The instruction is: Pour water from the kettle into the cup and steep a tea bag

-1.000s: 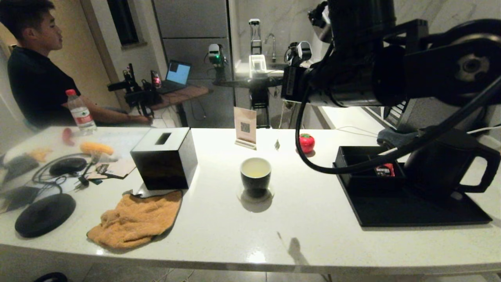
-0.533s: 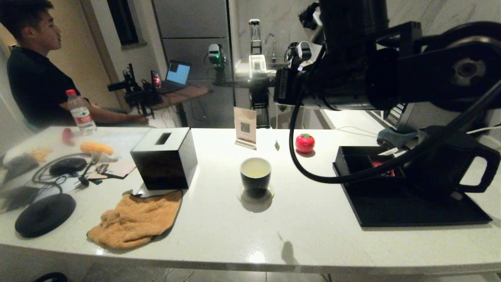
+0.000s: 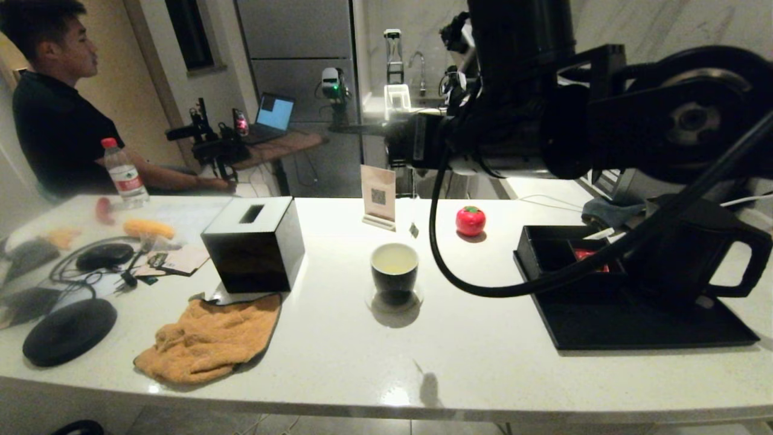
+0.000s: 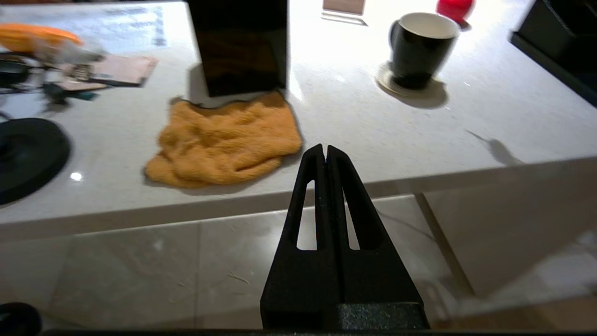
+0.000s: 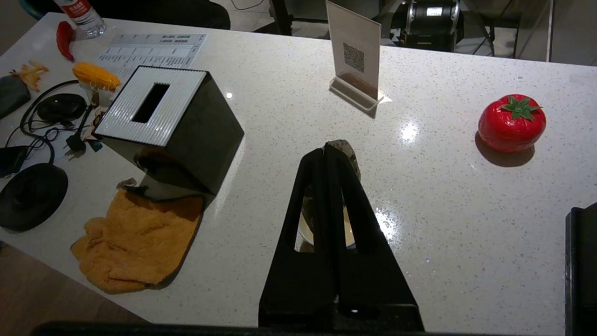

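Note:
The cup (image 3: 394, 266) stands on a coaster mid-table, black outside, white inside, holding pale liquid. The small grey-green tea bag (image 3: 413, 229) hangs in the air just behind and to the right of the cup, above its rim height. In the right wrist view my right gripper (image 5: 325, 148) is shut, with the tea bag (image 5: 349, 154) showing at its fingertips and the cup (image 5: 349, 228) visible through the finger slots. The kettle (image 3: 688, 254) stands on the black tray (image 3: 634, 326) at the right, partly behind my right arm. My left gripper (image 4: 325, 148) is shut and empty, low before the table's front edge.
A black tissue box (image 3: 253, 241) and an orange cloth (image 3: 205, 338) lie left of the cup. A sign stand (image 3: 378, 196) and a red tomato-shaped object (image 3: 470, 220) sit behind it. A red sachet (image 3: 584, 254) lies in the tray. Cables, pads and a bottle crowd the far left.
My right arm has swung left, carrying the hanging tea bag left and closer to the cup. The cup and kettle have not moved; my left arm has risen a little.

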